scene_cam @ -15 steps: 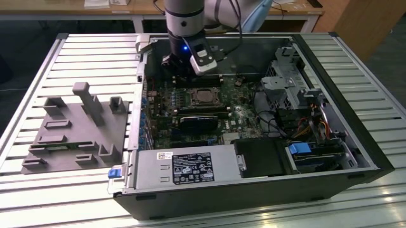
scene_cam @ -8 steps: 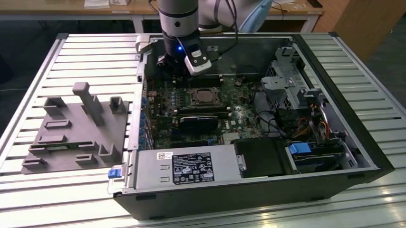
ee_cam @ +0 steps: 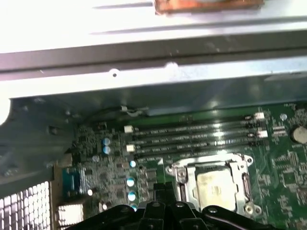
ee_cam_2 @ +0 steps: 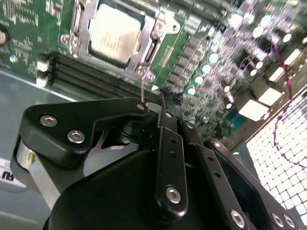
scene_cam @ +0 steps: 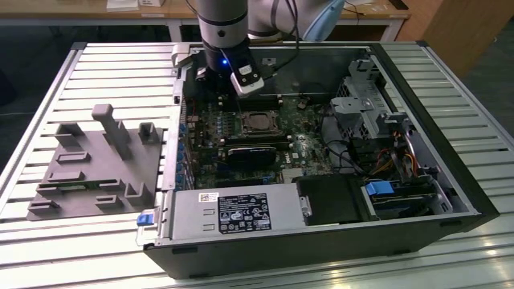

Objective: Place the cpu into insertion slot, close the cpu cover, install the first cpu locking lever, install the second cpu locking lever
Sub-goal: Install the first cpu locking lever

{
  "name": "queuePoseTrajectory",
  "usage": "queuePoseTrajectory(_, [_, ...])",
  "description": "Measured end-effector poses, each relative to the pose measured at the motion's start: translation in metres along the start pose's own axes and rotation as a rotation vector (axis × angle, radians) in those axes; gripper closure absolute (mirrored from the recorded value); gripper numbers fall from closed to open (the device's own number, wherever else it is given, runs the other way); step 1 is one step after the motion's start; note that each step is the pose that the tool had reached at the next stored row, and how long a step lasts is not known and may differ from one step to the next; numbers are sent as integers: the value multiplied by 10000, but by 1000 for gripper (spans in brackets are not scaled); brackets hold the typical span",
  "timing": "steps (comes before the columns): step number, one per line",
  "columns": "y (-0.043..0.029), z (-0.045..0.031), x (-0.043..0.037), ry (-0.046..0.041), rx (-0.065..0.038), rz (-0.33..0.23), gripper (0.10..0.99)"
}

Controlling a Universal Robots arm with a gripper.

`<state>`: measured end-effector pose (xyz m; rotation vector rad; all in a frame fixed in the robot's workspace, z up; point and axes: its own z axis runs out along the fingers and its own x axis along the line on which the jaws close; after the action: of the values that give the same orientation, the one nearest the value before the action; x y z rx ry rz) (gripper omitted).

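The cpu (ee_cam_2: 114, 32) (ee_cam: 215, 186) lies flat in the insertion slot (scene_cam: 259, 122) on the green motherboard, its silvery top showing. The cpu cover (ee_cam_2: 159, 25) (ee_cam: 236, 162) lies down around it as a metal frame. A thin wire locking lever (ee_cam_2: 143, 87) sticks out from the socket's edge towards my gripper. My gripper (ee_cam_2: 168, 99) (ee_cam: 161, 189) (scene_cam: 227, 96) hovers beside the socket, over the memory slots (ee_cam: 196, 136), a short way from the chip. Its black fingers (ee_cam_2: 171, 143) are pressed together with nothing seen between them.
The open computer case (scene_cam: 401, 78) walls in the board. A grey power supply box (scene_cam: 233, 211) sits at the front, and a drive cage (scene_cam: 365, 108) with cables stands on the exterior view's right. A grey fixture (scene_cam: 96, 162) rests on the slatted table.
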<state>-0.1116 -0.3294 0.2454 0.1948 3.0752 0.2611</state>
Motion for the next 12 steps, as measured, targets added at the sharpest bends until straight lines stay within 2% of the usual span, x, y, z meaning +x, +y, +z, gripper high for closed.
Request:
queuePoseTrajectory(3, [-2,-1,16,45,-372,21,984])
queuePoseTrajectory(9, [-5,-2,40,126,-1030,55,984])
queuePoseTrajectory(10, [-5,-2,40,135,-1106,59,984])
queuePoseTrajectory(12, [-5,-1,40,139,-1137,62,984])
